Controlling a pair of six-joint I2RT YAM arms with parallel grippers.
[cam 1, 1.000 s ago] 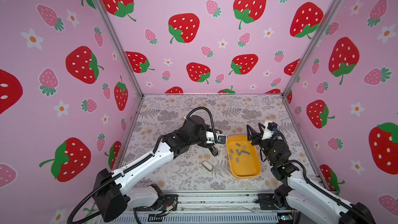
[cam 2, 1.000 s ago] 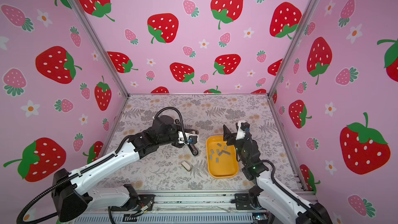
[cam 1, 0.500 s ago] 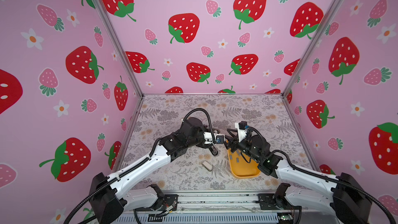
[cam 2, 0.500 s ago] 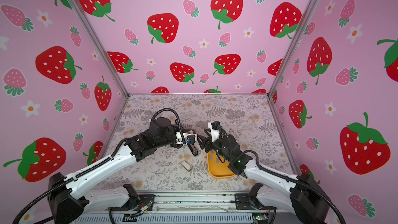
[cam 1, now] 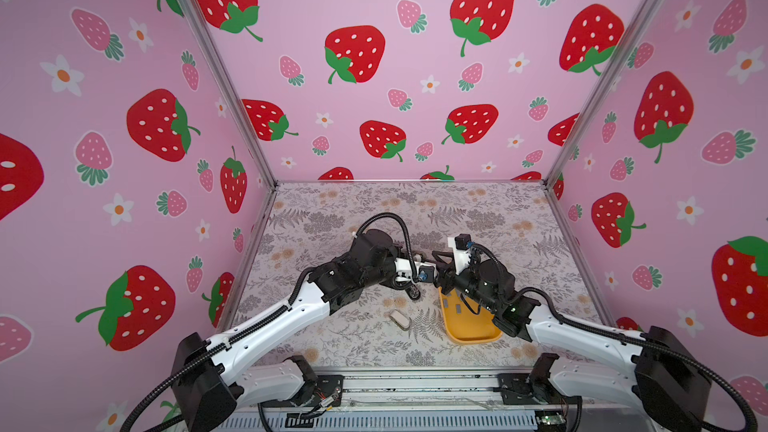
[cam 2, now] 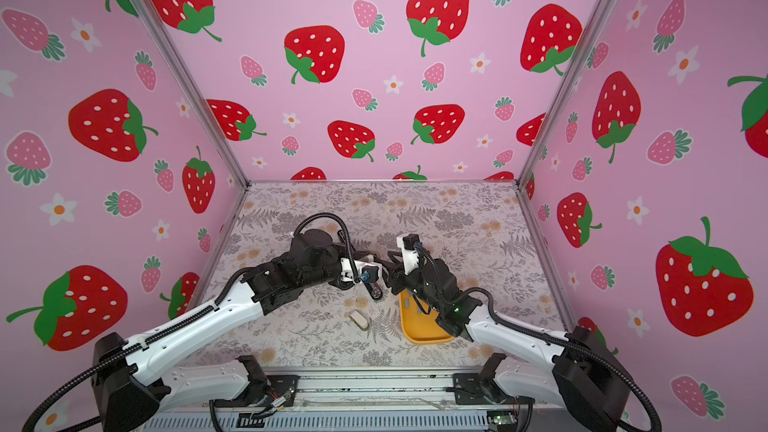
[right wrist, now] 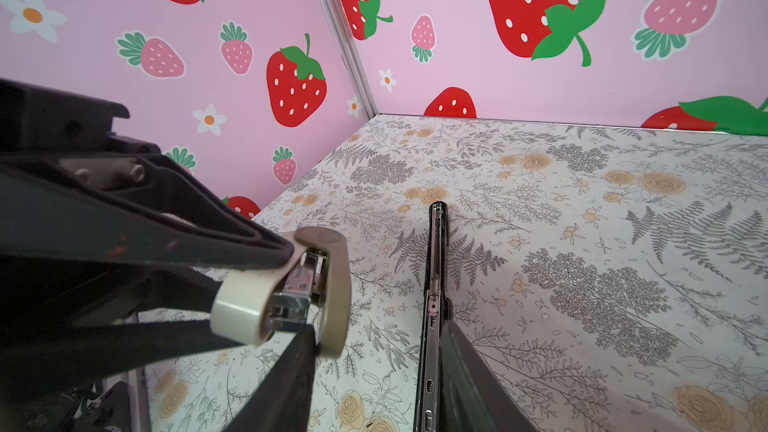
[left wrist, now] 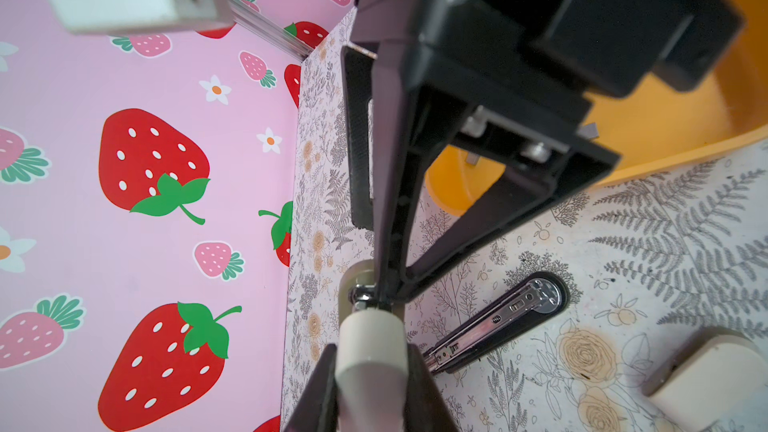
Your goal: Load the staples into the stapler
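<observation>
The black stapler [right wrist: 434, 280] lies flat on the floral mat with its chrome rail facing up, also showing in the left wrist view [left wrist: 503, 320] and in both top views [cam 1: 413, 293] [cam 2: 376, 292]. My right gripper [right wrist: 380, 330] is open and has one finger [right wrist: 469, 376] at the thing in my left gripper. My left gripper [left wrist: 370, 351] is shut on a small stubby cream-white object [right wrist: 253, 305] with metal parts inside, held just above the mat beside the stapler. Grey staples [cam 1: 457, 308] lie in the yellow tray [cam 1: 473, 332].
A second stubby cream-white object [cam 1: 399, 320] [left wrist: 702, 367] lies on the mat in front of the stapler. The two grippers meet closely at mid-table [cam 2: 384, 278], with the right arm over the tray's far end. Pink strawberry walls [cam 1: 374, 76] enclose three sides.
The right arm has swung left from above the tray to the left gripper, and its jaws have narrowed. The left arm has barely moved.
</observation>
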